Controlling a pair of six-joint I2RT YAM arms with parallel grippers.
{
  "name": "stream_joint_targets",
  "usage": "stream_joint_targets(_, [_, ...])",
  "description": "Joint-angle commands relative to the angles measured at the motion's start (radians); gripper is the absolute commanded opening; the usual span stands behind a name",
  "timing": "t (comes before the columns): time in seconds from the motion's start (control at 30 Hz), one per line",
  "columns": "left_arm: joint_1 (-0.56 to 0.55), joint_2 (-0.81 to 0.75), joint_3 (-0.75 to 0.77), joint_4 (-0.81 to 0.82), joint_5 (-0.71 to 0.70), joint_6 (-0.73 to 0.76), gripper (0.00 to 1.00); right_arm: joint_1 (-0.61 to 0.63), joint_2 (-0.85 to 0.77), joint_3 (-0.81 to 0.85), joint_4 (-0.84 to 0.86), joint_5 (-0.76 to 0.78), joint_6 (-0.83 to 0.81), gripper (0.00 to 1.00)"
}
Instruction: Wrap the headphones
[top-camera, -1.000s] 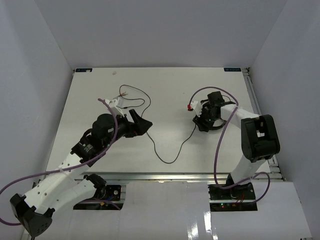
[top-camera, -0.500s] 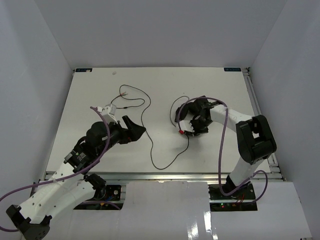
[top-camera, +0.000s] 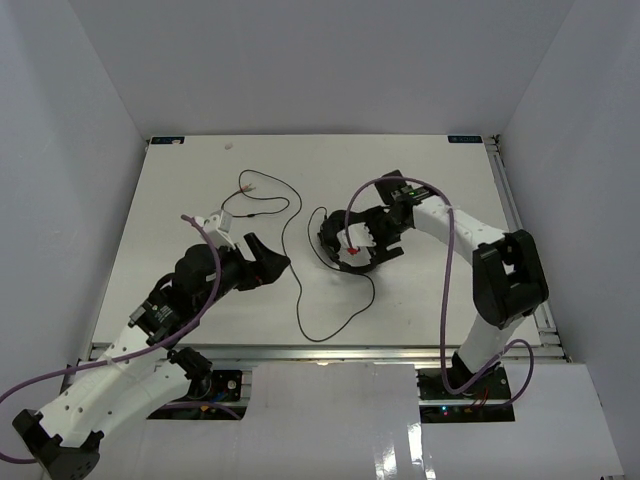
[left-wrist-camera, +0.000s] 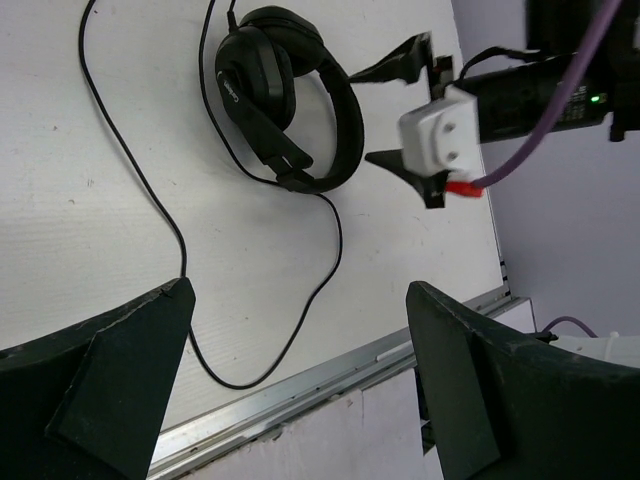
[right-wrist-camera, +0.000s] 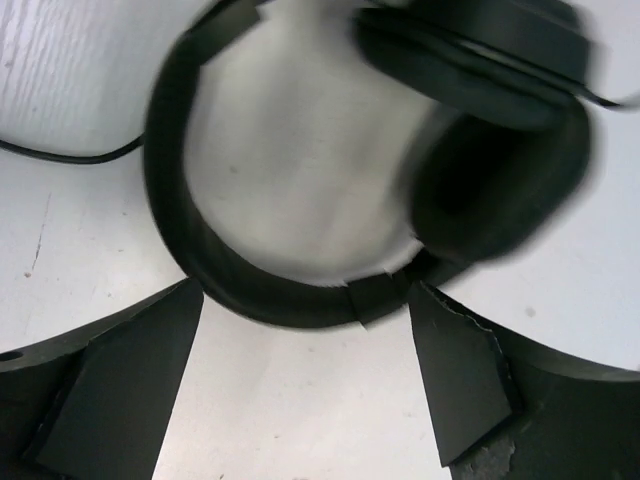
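Bright, even light, faint shadows; right wrist view shows the headphones blurred.

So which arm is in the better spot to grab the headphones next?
The right one, probably. The right gripper is open just beside the headphones, whose headband lies right ahead of its fingers in its wrist view. The left gripper, also open, is farther off, across the cord.

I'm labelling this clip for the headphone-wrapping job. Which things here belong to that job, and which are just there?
Part of the job:
headphones
their thin black cord
right hand, open, close to the headband
left hand, open

Just there:
purple cable
table
metal rail at the table's edge
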Motion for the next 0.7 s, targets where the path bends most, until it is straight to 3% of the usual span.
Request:
stream_joint_targets(0.0, [-0.002,-0.026,-0.001,-0.013,-0.019,0.007,0.98,-0.055,-0.202,0.044,0.010,-0.221,0.250,0.90])
stream_joint_targets(0.13, [-0.003,-0.035,-0.017,-0.003,-0.022,0.009,0.98,-0.102,-0.306,-0.047,0.194,-0.211,0.767,0.90])
stream_joint_targets(0.27, [-0.003,-0.045,-0.036,0.011,-0.016,-0.001,0.98,-0.219,-0.220,-0.089,0.177,-0.400,1.208,0.90])
stream_joint_targets(0.33, [-0.003,-0.052,-0.043,0.013,-0.012,-0.007,0.98,-0.221,-0.214,-0.151,0.263,-0.353,1.383,0.90])
stream_joint_targets(0.4, [-0.003,-0.067,-0.052,0.013,-0.011,-0.017,0.98,-0.209,-0.265,-0.265,0.442,-0.245,1.559,0.90])
stream_joint_targets(0.47, [-0.003,-0.082,-0.060,0.012,-0.011,-0.029,0.98,-0.143,-0.309,-0.314,0.511,0.131,1.811,0.90])
stream_joint_targets(0.5, [-0.002,-0.090,-0.066,0.012,-0.013,-0.037,0.98,-0.117,-0.311,-0.308,0.494,0.246,1.874,0.90])
stream_joint_targets(0.67, [-0.003,-0.108,-0.091,0.018,-0.019,-0.071,0.98,-0.100,-0.246,-0.258,0.438,0.379,2.012,0.93])
